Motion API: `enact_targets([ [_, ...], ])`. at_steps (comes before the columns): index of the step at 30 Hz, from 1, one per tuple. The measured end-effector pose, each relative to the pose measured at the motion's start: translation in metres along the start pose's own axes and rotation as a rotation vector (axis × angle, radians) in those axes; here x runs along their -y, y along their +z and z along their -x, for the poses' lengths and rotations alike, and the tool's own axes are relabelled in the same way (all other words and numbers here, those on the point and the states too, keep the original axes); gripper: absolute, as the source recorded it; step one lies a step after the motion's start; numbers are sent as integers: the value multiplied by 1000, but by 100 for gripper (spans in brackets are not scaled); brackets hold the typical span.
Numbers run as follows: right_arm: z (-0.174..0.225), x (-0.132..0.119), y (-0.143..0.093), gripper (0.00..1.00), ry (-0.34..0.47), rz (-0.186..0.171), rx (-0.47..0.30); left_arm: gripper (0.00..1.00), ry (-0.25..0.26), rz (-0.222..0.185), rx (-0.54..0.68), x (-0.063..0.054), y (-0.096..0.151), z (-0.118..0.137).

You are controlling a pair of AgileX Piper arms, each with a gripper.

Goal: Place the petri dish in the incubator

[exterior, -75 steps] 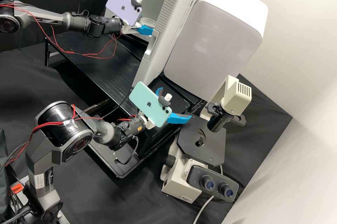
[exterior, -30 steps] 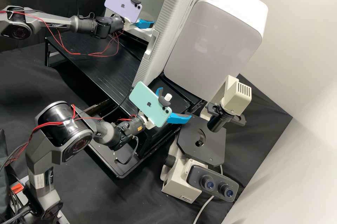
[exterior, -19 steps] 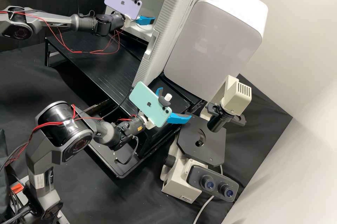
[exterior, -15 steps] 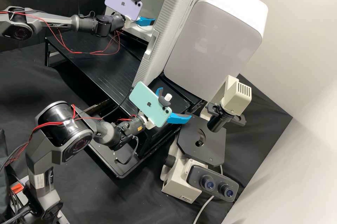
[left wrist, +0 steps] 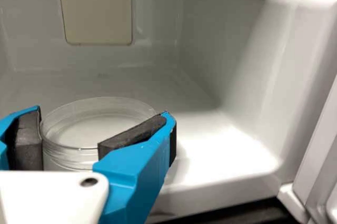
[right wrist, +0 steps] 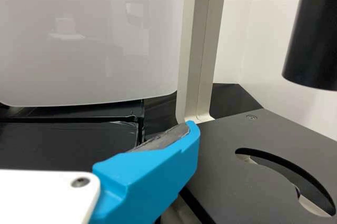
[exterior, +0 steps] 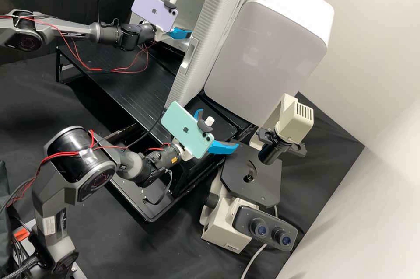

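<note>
A clear round petri dish [left wrist: 95,129] sits low over the white floor of the incubator [left wrist: 231,150] in the left wrist view. My left gripper [left wrist: 100,124] is shut on it, with a dark pad against each side of its wall. In the high view that gripper [exterior: 180,33] reaches into the incubator's opening behind the open ribbed door [exterior: 210,29]. My right gripper [exterior: 214,132] hangs open and holds nothing, near the front corner of the incubator and beside the microscope stage [right wrist: 263,150]. One blue finger [right wrist: 158,166] of it shows in the right wrist view.
A white microscope [exterior: 249,222] with a black stage stands to the right of the right gripper. The incubator rests on a black raised platform [exterior: 127,82]. Red wires trail from the left arm [exterior: 65,29] over that platform.
The left gripper with the dish rose a little inside the incubator opening, then came back down slightly. The right arm has kept still.
</note>
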Motion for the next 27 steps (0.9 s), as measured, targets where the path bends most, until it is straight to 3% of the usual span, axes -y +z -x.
enact_targets([
  [10, 0, 0, 0, 100, 0, 0, 0, 0, -9, -45, -1, 9, -2, -1],
  [15, 0, 0, 0, 100, 0, 0, 0, 0, -8, -46, -1, 9, -2, -1],
  [16, 0, 0, 0, 100, 0, 0, 0, 100, -8, -46, -1, 9, -2, -1],
  [27, 0, 0, 0, 100, 0, 0, 0, 100, -11, -59, -1, 11, -2, -1],
])
